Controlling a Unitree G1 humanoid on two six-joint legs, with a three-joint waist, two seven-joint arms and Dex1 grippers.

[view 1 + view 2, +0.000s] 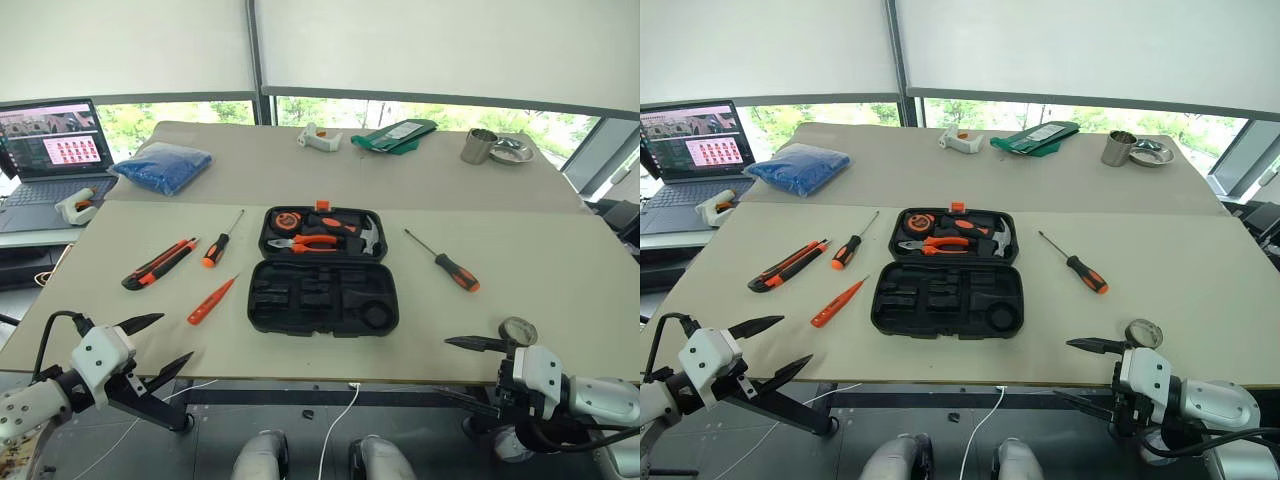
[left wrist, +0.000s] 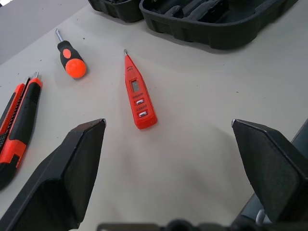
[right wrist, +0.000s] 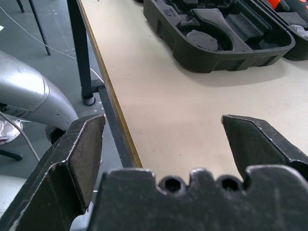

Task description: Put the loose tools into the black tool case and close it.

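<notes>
The black tool case (image 1: 322, 324) lies open at the table's middle, its near half showing bare moulded slots. To its left lie an orange-black utility knife (image 1: 158, 264), a black-and-orange screwdriver (image 1: 220, 242) and a slim orange tester screwdriver (image 2: 138, 96). A second screwdriver (image 1: 445, 262) lies right of the case, and a small round roll (image 1: 518, 330) sits near the front right edge. My left gripper (image 1: 172, 338) is open at the front left, short of the tester. My right gripper (image 1: 445, 367) is open at the front edge, just left of the roll. Both hold nothing.
The case's far half holds orange-handled pliers (image 1: 305, 243), a hammer and a tape measure. At the back sit a blue bag (image 1: 162, 166), a laptop (image 1: 55, 150), a green packet (image 1: 395, 135), a metal cup (image 1: 479, 146) and a dish (image 1: 512, 150). The table's front edge (image 3: 113, 103) runs under my right gripper.
</notes>
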